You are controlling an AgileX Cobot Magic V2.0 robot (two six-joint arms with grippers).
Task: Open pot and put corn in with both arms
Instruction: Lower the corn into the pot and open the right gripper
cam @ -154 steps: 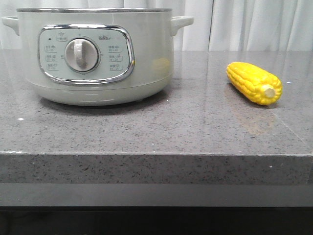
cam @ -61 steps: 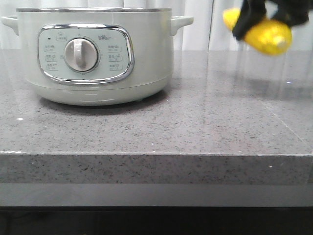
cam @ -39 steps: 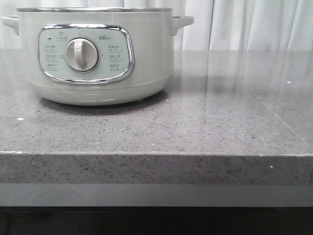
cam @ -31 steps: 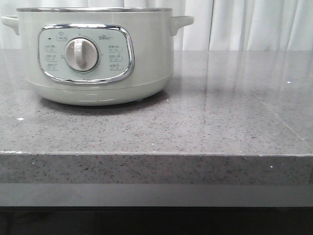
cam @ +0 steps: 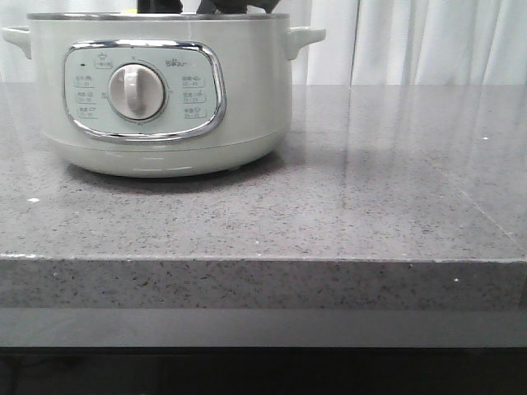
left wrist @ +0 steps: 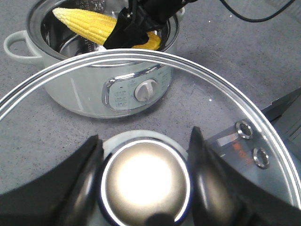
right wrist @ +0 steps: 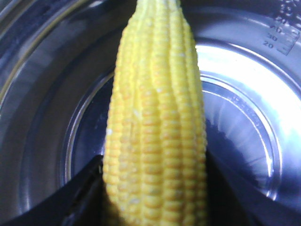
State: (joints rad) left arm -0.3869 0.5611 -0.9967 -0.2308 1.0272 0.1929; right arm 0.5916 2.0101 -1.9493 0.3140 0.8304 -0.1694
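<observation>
Pot (left wrist: 94,89) stands open on the left of the grey counter (cam: 346,214). Its glass lid (left wrist: 197,89) is held clear, the left gripper (left wrist: 145,181) clamped on the knob (left wrist: 143,186). The right gripper (left wrist: 136,23) grips the corn (right wrist: 157,127) over the steel bowl, inside the rim, apparently not touching bottom. Opening looks done; releasing the cob is what's left, I'd say.

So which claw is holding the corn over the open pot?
The right claw: it grips the corn above the pot. The left claw holds the lid.
</observation>
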